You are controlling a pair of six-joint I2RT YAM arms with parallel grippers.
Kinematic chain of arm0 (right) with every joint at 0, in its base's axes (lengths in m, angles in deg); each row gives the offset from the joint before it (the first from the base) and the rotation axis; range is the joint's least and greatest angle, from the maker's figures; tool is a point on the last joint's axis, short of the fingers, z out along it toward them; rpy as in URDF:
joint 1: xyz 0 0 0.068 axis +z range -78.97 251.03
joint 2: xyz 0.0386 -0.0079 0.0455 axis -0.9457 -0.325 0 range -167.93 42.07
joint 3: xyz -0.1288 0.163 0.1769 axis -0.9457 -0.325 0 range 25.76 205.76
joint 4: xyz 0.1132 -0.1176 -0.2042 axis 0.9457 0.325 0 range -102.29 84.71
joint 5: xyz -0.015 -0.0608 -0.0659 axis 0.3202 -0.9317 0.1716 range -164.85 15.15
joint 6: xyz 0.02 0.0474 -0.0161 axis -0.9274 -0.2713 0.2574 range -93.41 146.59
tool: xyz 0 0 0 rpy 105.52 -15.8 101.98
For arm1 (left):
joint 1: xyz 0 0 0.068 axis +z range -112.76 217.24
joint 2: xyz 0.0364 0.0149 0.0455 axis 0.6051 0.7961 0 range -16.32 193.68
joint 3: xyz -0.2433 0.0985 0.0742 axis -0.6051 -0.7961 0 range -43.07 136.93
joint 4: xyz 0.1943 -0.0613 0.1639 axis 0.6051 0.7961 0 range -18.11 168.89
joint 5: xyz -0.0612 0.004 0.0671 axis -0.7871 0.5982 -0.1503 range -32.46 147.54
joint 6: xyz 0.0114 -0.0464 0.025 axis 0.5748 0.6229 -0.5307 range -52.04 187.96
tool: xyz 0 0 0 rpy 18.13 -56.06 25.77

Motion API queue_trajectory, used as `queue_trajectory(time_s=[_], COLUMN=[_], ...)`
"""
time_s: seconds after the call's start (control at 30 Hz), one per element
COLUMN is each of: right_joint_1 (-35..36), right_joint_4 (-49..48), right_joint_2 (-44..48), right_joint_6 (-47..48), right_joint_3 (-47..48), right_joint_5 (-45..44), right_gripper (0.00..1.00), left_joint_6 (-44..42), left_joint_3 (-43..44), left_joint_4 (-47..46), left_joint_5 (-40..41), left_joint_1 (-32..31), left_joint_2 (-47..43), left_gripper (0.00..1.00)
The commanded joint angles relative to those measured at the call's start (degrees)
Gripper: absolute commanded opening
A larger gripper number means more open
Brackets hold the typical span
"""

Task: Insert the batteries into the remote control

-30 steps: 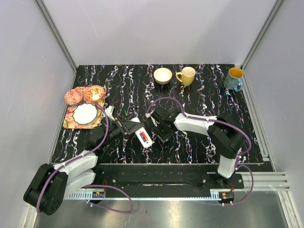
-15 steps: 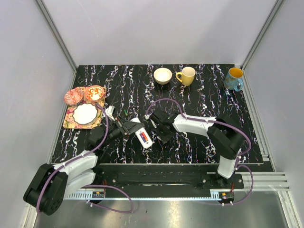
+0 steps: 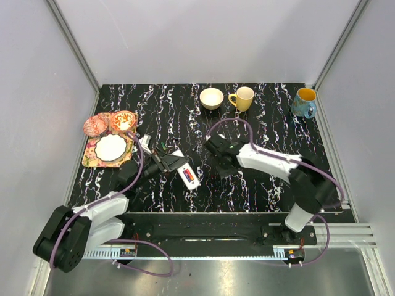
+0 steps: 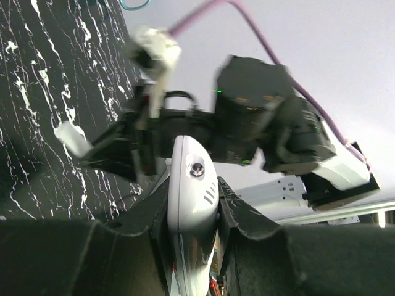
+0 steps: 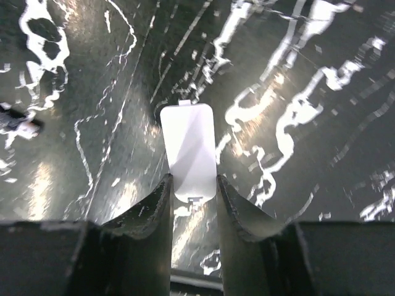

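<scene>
The white remote control (image 3: 183, 169) hangs a little above the table, my left gripper (image 3: 171, 162) shut on its sides. In the left wrist view the remote control (image 4: 192, 185) stands edge-on between the dark fingers of the left gripper (image 4: 192, 206). Red and blue batteries (image 3: 187, 177) show in its open compartment. My right gripper (image 3: 222, 168) is to the right of the remote and apart from it. In the right wrist view a flat white battery cover (image 5: 188, 148) has its near end pinched in the right gripper (image 5: 192, 185), over the marbled table.
A cream bowl (image 3: 212, 98), a yellow mug (image 3: 242, 98) and a blue mug (image 3: 303, 102) line the far edge. A floral tray (image 3: 92, 158) with a white plate and two patterned bowls (image 3: 123, 120) sits at the left.
The right gripper narrowed onto the white cover and drew away to the right of the remote. The left gripper with the remote shifted slightly back.
</scene>
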State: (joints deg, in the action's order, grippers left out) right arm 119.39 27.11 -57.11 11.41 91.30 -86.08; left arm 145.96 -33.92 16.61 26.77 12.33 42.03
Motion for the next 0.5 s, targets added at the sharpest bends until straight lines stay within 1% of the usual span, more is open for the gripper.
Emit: queue_trajectory(time_s=[0.0,0.07,0.1,0.2,0.3,0.47], right_joint_1=[-0.46,-0.46,-0.46,-0.2,1.12,4.02], right_joint_4=[7.87,9.55,11.82,16.48,20.52,22.65], right_joint_2=[13.45,16.98,20.22,24.36,25.43,23.77], right_joint_6=[-9.24,-10.22,-10.83,-12.06,-11.98,-12.24], right_joint_3=[1.34,2.04,2.66,6.08,10.56,16.89], right_joint_5=[-1.88,-0.91,-0.04,1.37,2.35,4.1], right_gripper=[0.0,0.0,0.0,0.0,0.0,0.0], left_joint_6=[-0.3,0.75,1.01,2.42,3.39,2.78], left_joint_3=[5.09,6.49,7.11,8.95,10.1,13.26], left_joint_4=[-6.74,-9.65,-12.1,-16.85,-20.64,-20.83], left_joint_5=[1.85,2.9,3.16,5.44,8.52,12.12], left_joint_1=[-0.67,-1.37,-1.9,-4.0,-6.28,-9.45], left_joint_2=[4.48,8.26,9.67,14.77,18.99,23.56], left_gripper=[0.0,0.0,0.0,0.0,0.0,0.0])
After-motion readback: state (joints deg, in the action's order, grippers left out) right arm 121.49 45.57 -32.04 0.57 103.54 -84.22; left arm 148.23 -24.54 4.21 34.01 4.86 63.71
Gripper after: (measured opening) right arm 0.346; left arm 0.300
